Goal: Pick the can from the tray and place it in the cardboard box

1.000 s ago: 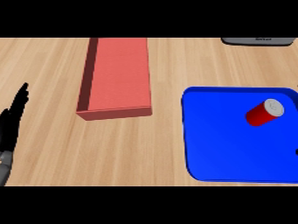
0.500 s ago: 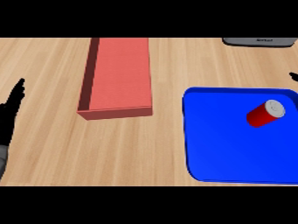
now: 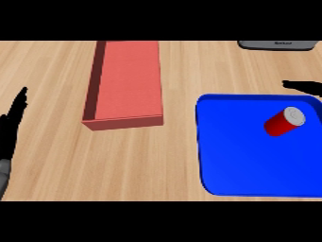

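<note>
Red can stood upright in the blue tray, ungrasped, just left of the right hand, whose fingers were spread. Pickup and placement in the box remained outstanding.

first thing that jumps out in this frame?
The blue tray at lower right, with a red can standing upright near the tray's upper right corner. Next, the long red box, open-topped, left of centre on the wooden counter. The right hand pokes in at the right edge just above the can, not touching it; the left hand rests open at the left edge.
</note>
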### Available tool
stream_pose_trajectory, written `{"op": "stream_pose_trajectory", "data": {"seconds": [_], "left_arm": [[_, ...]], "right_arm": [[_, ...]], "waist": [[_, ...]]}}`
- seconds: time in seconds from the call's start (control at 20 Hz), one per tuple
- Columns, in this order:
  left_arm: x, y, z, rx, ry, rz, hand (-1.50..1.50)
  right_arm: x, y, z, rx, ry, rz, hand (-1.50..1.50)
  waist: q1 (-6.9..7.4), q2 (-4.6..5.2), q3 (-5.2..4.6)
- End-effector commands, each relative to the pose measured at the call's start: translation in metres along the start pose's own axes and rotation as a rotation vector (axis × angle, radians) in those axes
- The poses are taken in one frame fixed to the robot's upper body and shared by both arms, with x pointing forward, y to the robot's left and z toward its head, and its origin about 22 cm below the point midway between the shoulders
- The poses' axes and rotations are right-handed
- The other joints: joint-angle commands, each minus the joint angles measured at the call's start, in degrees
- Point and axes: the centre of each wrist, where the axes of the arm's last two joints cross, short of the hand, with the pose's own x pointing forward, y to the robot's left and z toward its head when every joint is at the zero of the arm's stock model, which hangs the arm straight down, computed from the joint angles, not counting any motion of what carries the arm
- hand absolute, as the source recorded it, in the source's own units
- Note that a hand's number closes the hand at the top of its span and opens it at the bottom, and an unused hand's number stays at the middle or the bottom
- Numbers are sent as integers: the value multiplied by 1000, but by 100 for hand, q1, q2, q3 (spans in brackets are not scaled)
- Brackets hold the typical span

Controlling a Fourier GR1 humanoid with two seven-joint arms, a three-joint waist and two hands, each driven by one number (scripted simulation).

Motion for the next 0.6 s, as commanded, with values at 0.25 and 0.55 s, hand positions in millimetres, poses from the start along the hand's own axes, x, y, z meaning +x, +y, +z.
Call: {"op": "stream_pose_trajectory", "data": {"seconds": [0.25,0.55], "left_arm": [[-13,8,8,14,14,1,0],[-16,25,0,23,25,12,0]], "right_arm": [[6,14,-47,102,-20,30,-150],[3,12,-43,114,-32,33,-150]], "waist": [[-82,-19,-2],[-142,-26,-6]]}}
